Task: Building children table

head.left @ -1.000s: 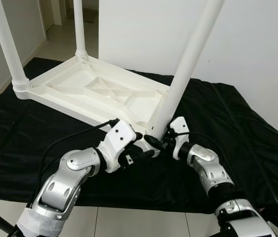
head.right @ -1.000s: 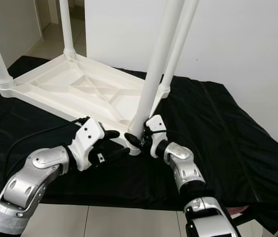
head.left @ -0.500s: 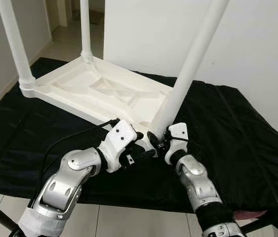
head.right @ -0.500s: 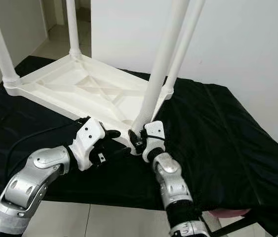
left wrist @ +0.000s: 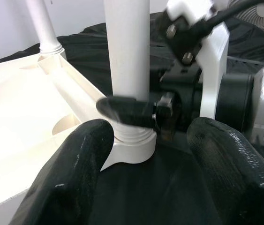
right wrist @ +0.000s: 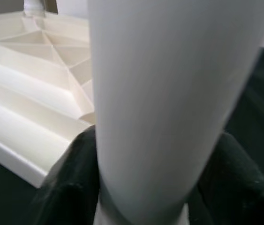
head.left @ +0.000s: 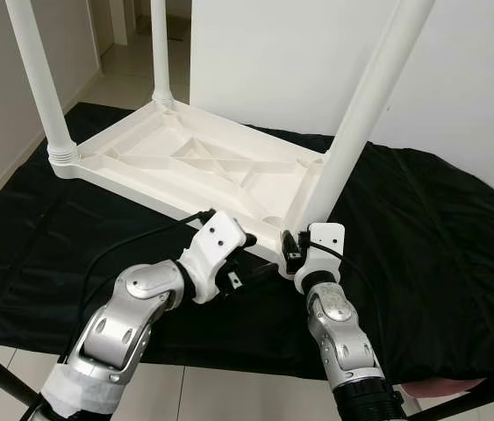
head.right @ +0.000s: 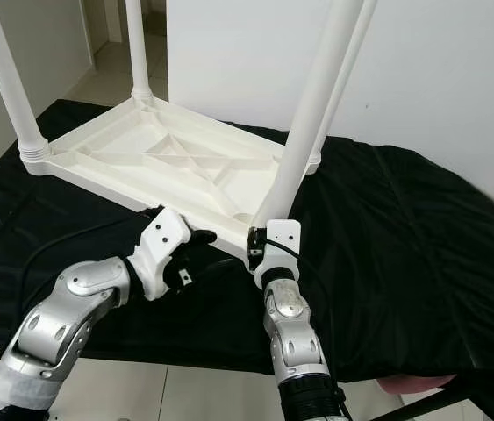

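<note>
Head views: your right gripper (head.left: 295, 248) has swung round since a second ago and now clamps the near leg (head.left: 352, 140) right at its socket, on the near corner of the upturned table top (head.left: 176, 162) on the black sheet (head.left: 422, 228). Left wrist view: the left gripper (left wrist: 143, 154) hangs open just short of the socket. Right wrist view: fingers (right wrist: 73, 164) hug the leg. Looks like you're twisting it home.
</note>
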`<state>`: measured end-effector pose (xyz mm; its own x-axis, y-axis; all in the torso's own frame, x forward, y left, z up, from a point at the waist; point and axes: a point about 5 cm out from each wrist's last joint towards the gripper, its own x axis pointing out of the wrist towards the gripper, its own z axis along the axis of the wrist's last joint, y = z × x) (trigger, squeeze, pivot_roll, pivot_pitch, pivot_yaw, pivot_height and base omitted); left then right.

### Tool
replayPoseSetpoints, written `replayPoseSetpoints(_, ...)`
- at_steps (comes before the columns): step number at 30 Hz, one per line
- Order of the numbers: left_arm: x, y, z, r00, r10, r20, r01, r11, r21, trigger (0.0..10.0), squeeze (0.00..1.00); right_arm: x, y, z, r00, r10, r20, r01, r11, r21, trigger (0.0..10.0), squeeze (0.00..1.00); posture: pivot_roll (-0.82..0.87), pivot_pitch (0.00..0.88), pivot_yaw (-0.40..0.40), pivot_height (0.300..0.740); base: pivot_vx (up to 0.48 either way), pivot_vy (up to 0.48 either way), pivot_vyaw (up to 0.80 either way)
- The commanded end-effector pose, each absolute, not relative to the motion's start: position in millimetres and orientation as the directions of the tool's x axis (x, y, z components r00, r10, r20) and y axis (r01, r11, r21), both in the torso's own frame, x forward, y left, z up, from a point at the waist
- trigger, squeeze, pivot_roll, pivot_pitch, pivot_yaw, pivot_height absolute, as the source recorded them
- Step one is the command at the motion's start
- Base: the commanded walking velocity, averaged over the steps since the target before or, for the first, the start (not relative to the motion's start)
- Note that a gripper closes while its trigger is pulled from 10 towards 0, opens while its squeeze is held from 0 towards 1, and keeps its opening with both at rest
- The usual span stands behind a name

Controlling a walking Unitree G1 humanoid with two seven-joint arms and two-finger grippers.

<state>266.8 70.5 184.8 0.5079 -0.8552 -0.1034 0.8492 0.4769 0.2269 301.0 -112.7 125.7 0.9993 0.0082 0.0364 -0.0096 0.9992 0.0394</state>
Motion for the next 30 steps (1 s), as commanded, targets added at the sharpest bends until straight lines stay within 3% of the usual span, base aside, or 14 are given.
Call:
replayPoseSetpoints(1,271,70,184,0.565,-0.82,-0.09,0.812,0.534,0.236,10.0,0.0,288,-114,115,1.0,-0.017,0.009,0.016,0.997,0.078,10.0,1.0,-0.03,0.0,-0.089,0.74,0.0,0.0,0.0)
replayPoseSetpoints(15,274,68,185,0.565,-0.821,-0.081,0.812,0.535,0.234,10.0,0.0,287,-133,127,0.979,0.183,0.089,-0.185,0.983,0.008,10.0,1.0,-0.04,0.0,-0.084,0.74,0.0,0.0,0.0)
replayPoseSetpoints(16,274,68,185,0.565,-0.821,-0.08,0.812,0.535,0.233,10.0,0.0,289,-134,126,0.971,0.224,0.085,-0.224,0.975,-0.008,10.0,0.51,-0.03,0.0,-0.081,0.74,0.0,0.0,0.0)
replayPoseSetpoints(17,274,68,185,0.565,-0.821,-0.08,0.812,0.535,0.233,10.0,0.0,289,-134,126,0.971,0.224,0.085,-0.224,0.975,-0.008,10.0,0.51,-0.03,0.0,-0.081,0.74,0.0,0.0,0.0)
replayPoseSetpoints(18,273,68,185,0.565,-0.821,-0.081,0.812,0.536,0.233,10.0,0.0,291,-135,125,0.96,0.268,0.076,-0.267,0.963,-0.029,10.0,0.0,-0.03,0.0,-0.077,0.74,0.0,0.0,0.0)
replayPoseSetpoints(21,271,70,184,0.56,-0.824,-0.089,0.816,0.529,0.233,10.0,0.0,299,-140,123,0.907,0.418,0.053,-0.413,0.907,-0.081,10.0,0.0,-0.02,0.0,-0.075,0.74,0.0,0.0,0.0)
replayPoseSetpoints(30,272,73,185,0.568,-0.818,-0.092,0.809,0.535,0.243,10.0,0.0,307,-144,123,0.83,0.558,0.014,-0.551,0.822,-0.147,10.0,0.0,0.0,0.0,-0.074,0.74,0.0,0.0,0.0)
